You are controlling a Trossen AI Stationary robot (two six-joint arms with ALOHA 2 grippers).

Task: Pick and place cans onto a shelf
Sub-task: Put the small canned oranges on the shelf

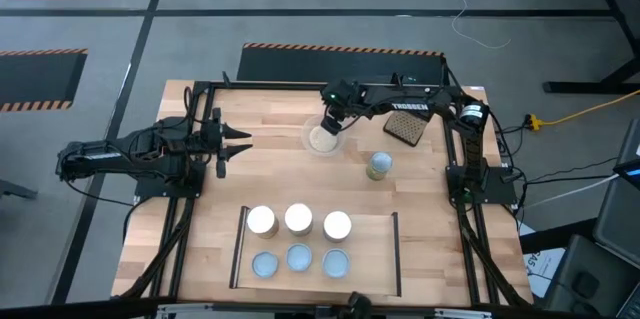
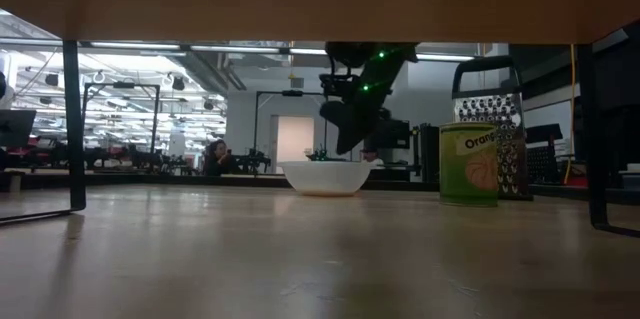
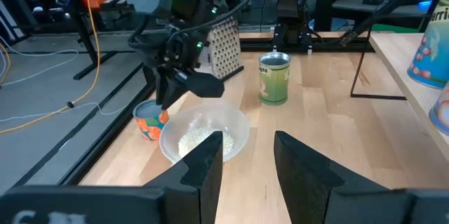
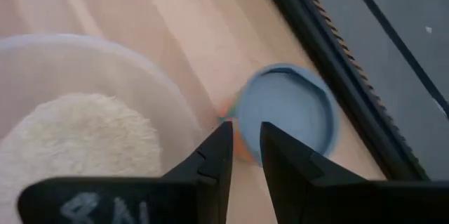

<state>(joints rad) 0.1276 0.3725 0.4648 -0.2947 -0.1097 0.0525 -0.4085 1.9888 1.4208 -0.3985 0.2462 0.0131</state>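
Shelf (image 1: 365, 259) at the near edge of the table holds six cans — three white-topped ones (image 1: 298, 219) in the far row, three pale-blue-topped ones (image 1: 299, 257) in the near row. The right-hand slot of each row shows bare, so by my count two cans are left to place.

One is the green-labelled can (image 1: 379, 165), standing upright on the open tabletop between the shelf and the cheese grater (image 1: 403, 129), untouched. The other is an orange can with a pale-blue top (image 4: 287, 115), tucked just beside the clear bowl of white grains (image 3: 203, 134), on the bowl's far side toward the table's back edge.

Right gripper (image 4: 242, 150) hangs above that blue-topped can, fingers narrowly parted, nothing between them — a grasp looks to be the step in hand, not yet made.

Left gripper (image 3: 249, 155) waits at the left side of the table, fingers apart and empty, facing the bowl.

Judgement: roughly three quarters done.
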